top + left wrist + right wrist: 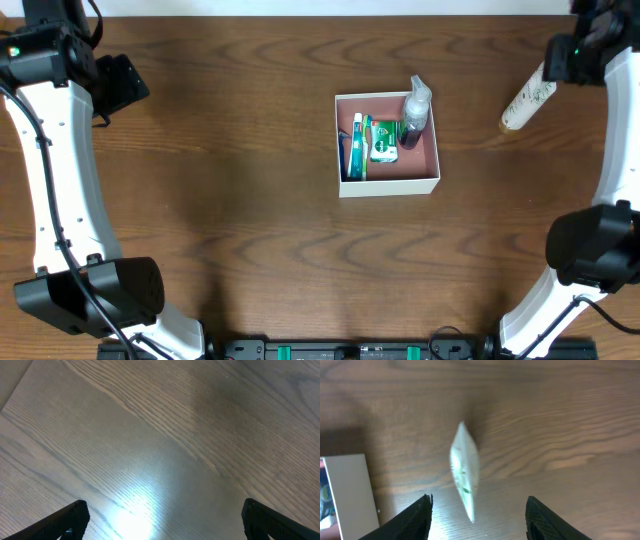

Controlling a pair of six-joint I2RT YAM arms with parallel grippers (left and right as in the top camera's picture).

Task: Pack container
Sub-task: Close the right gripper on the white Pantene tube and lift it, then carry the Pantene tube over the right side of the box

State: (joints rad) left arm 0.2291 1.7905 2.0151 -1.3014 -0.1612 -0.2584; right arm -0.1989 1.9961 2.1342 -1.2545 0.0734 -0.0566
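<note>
bench [230,180]: your smooth dark wood, grain showing, glossy where light hits
container [390,186]: matt white walls, dull pink inside
bottle [415,108]: clear, shiny plastic
tube [527,100]: pale, slick plastic

Overhead is evenly lit from above and nicely sharp: the bench [250,200] grain is crisp, with only faint soft shadows along the near edge. The left wrist cam catches a big white glare blob low on the wood that washes out the grain, and the left hand [164,521] is just dark, fuzzy corners. The right wrist cam is dimmer and soft all over. The pale tube [465,475] looks smeared, and there's a dark shadow patch upper left.
</note>
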